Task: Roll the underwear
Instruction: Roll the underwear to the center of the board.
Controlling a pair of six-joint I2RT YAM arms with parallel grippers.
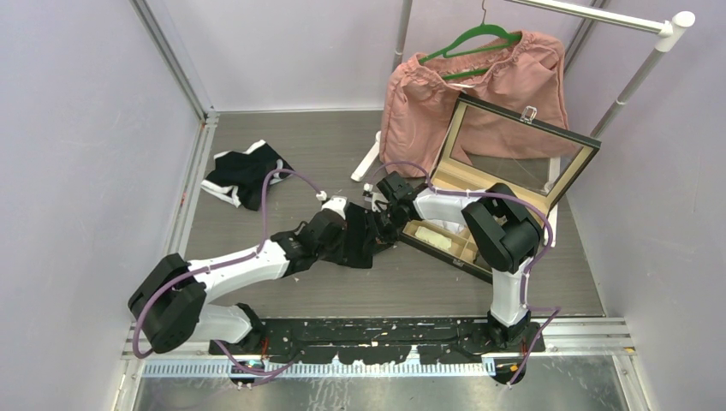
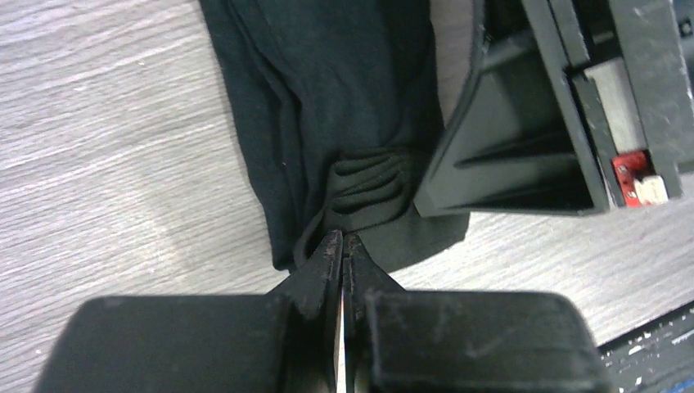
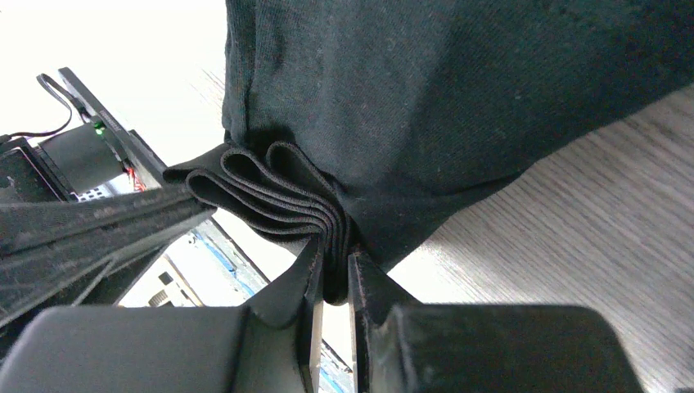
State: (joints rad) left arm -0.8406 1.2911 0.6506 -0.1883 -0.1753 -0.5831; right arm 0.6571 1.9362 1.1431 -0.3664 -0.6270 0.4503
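left claw [image 2: 342, 239]: pressed together, tips at hem of black underwear [image 2: 344, 98] | right claw [image 3: 331, 255]: pinching the underwear's bunched folds | black underwear: on desk [image 1: 411, 282], just left of open case [image 1: 445, 241] | second briefs [image 1: 244, 174]: black-and-white, well left of case | pink garment [image 1: 411, 103]: on green hanger [image 1: 471, 38], behind case

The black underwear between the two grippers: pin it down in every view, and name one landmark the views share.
Top external: the black underwear lies mid-table, between the two wrists.
Left wrist: the black underwear fills the upper centre, its folds gathering at the left gripper.
Right wrist: the black underwear fills the top, its pleats pinched in the right gripper.
Shared landmark: the grey wood-grain table under the cloth.
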